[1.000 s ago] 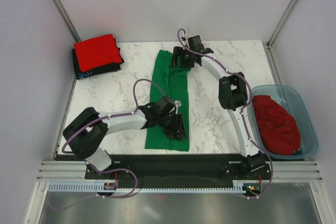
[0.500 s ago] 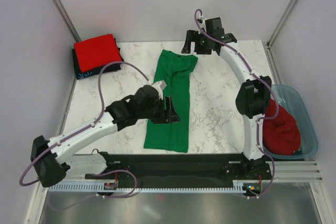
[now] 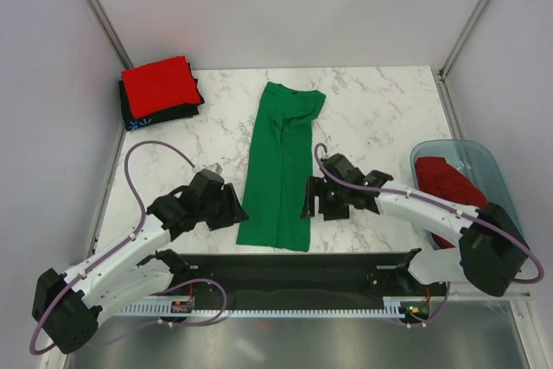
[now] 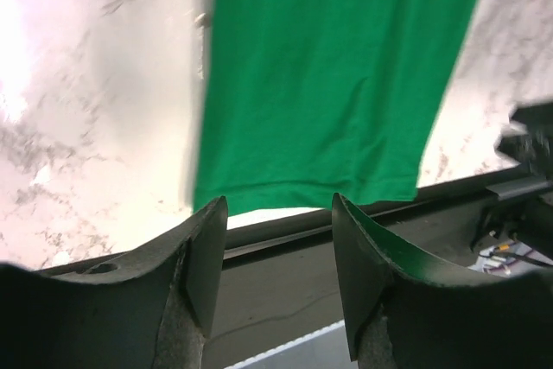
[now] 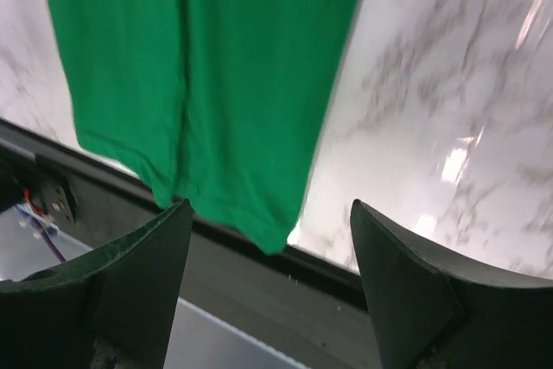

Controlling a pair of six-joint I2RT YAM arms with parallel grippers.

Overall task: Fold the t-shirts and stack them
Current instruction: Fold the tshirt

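The green t-shirt (image 3: 281, 162) lies folded into a long strip down the middle of the table. It shows in the left wrist view (image 4: 337, 75) and in the right wrist view (image 5: 207, 66). My left gripper (image 3: 232, 206) is open and empty, just left of the shirt's near end. My right gripper (image 3: 313, 199) is open and empty, just right of that end. In the wrist views the left gripper (image 4: 278, 239) and the right gripper (image 5: 270, 248) hold nothing. A folded red t-shirt (image 3: 158, 84) lies on a folded black t-shirt (image 3: 143, 116) at the far left. Another red t-shirt (image 3: 454, 205) is bunched in the tub.
The translucent blue tub (image 3: 505, 200) sits off the table's right edge. The table's near edge and the black rail (image 3: 285, 261) run just below the green shirt's hem. White walls enclose the table at the back and sides.
Both arms have drawn back towards the near edge. The left gripper moved off the shirt to its left. The right gripper came from the far collar end down to the shirt's near right side.
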